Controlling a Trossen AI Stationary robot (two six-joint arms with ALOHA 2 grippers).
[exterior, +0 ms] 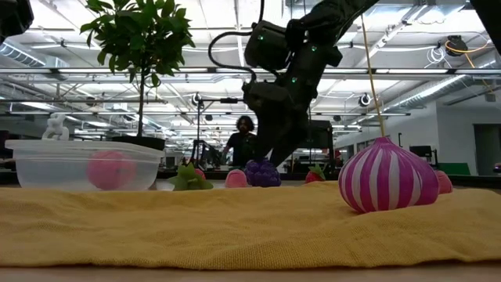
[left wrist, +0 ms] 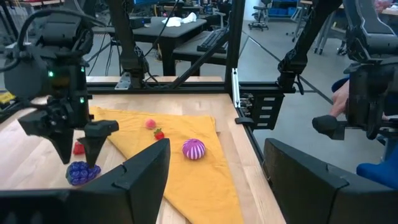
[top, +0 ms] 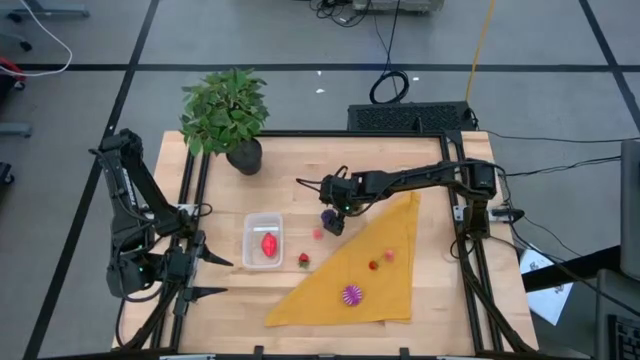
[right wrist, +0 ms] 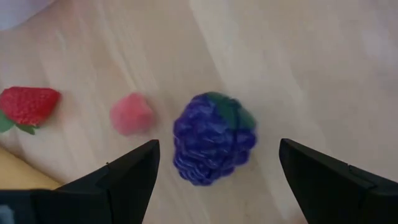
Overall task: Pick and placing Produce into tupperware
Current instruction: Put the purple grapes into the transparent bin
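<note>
Purple toy grape bunch (right wrist: pixel 213 138) lies on the wooden surface (top: pixel 440 300) between the right gripper (right wrist: pixel 217 171)'s released jaws. One red piece (top: pixel 268 244) sits in the clear rectangular plastic tupperware (top: pixel 250 225); the left gripper (top: pixel 205 277) waits, jaws spread.

A wooden table (top: pixel 440 300) carries a yellow cloth (top: pixel 375 285), clear tupperware (top: pixel 263 240), potted plant (top: pixel 226 112) and purple grapes (top: pixel 330 218).

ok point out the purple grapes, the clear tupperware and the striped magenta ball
purple grapes (right wrist: pixel 213 138), right wrist view, middle of the bunch
tupperware (top: pixel 250 240), high view, bare floor by its left wall
striped magenta ball (exterior: pixel 388 176), low view, middle of its striped side
</note>
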